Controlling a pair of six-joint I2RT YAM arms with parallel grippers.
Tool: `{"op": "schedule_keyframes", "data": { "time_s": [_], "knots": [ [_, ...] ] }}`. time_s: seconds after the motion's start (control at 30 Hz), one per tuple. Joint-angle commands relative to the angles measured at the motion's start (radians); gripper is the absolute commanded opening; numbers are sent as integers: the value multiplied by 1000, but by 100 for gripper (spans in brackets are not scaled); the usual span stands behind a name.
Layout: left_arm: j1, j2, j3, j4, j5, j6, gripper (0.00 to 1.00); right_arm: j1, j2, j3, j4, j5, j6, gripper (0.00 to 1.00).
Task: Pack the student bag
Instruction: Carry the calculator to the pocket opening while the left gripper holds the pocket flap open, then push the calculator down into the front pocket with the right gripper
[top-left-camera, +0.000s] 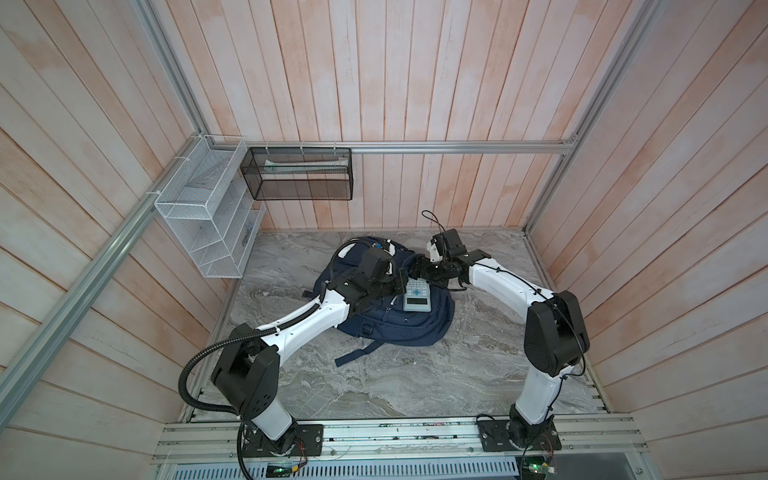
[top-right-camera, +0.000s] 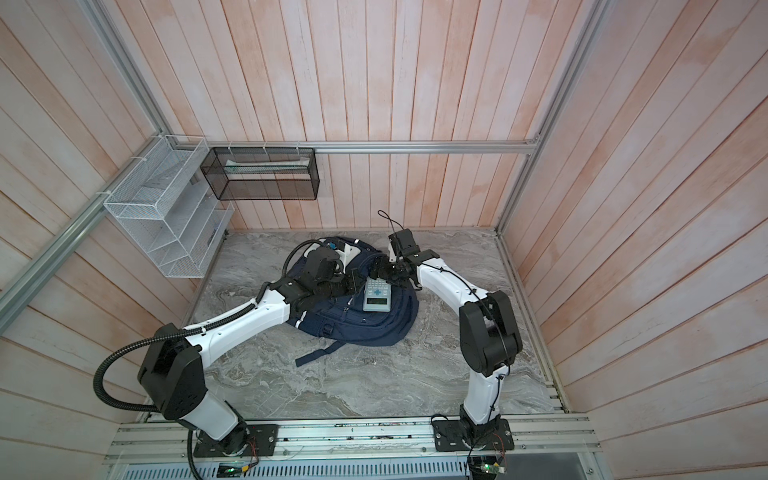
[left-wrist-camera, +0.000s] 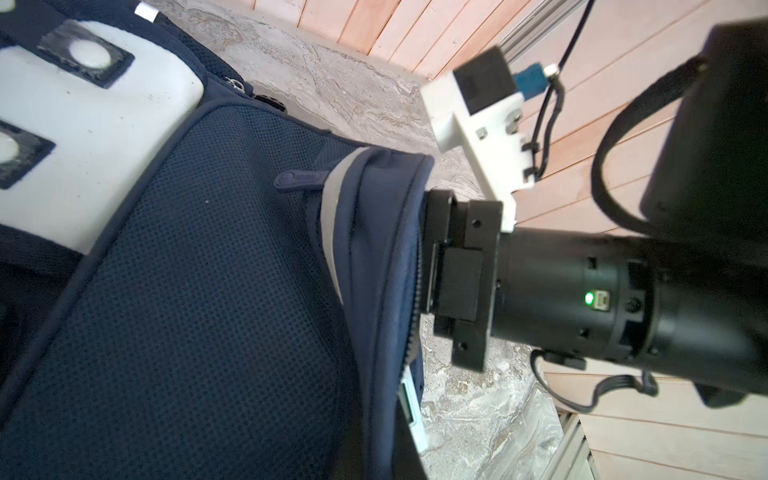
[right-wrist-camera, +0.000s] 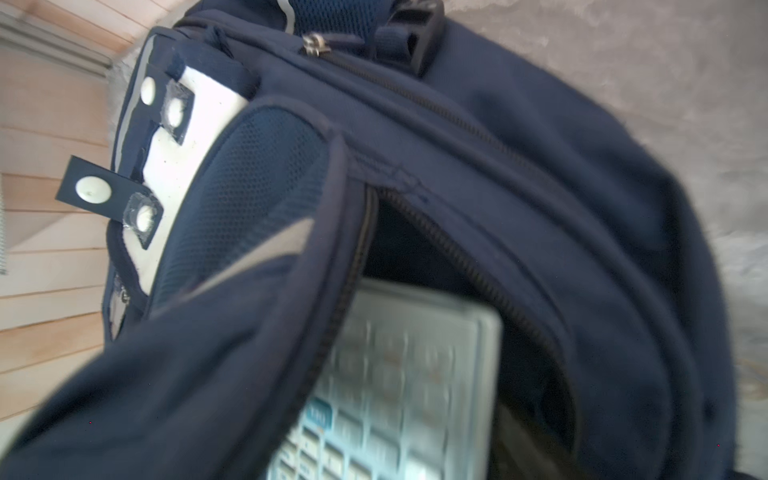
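Student bag (top-left-camera: 407, 328), a large navy-blue fabric backpack with white reflective stripes, lies flat near the middle of the grey marble-patterned table (top-left-camera: 374, 386), with both arms reaching over it. A pale grey rectangular calculator (top-left-camera: 417, 297) rests keys-up on the bag. Its keypad end is in the mouth of the unzipped front pocket (right-wrist-camera: 415, 249), partly under the raised pocket flap (right-wrist-camera: 208, 374).

Step in hand, as judged: seating the calculator fully inside the pocket. To do it well, hold the flap high and taut so the zipper teeth clear the casing. Slide the calculator in flat along its length, without tilting it.

The left gripper (top-left-camera: 400, 282) is pressed together at the flap's edge; whether it pinches the fabric is hidden. The right gripper (top-left-camera: 417, 270) sits just behind the flap, at the calculator's keypad end. Its fingers are hidden, so its spread cannot be told.
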Motion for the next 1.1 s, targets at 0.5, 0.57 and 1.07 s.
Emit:
{"op": "schedule_keyframes", "data": {
  "time_s": [0.5,0.57,1.07],
  "knots": [
    [-21,-21,50,61,64,-2,0,41,58,-31,348,-114,167,42],
    [-23,-11,34,80,59,-13,1,52,45,-102,477,-141,234,41],
    [-4,74,0,129,86,-26,0,5,-153,-296,285,-157,69,54]
  ]
}}
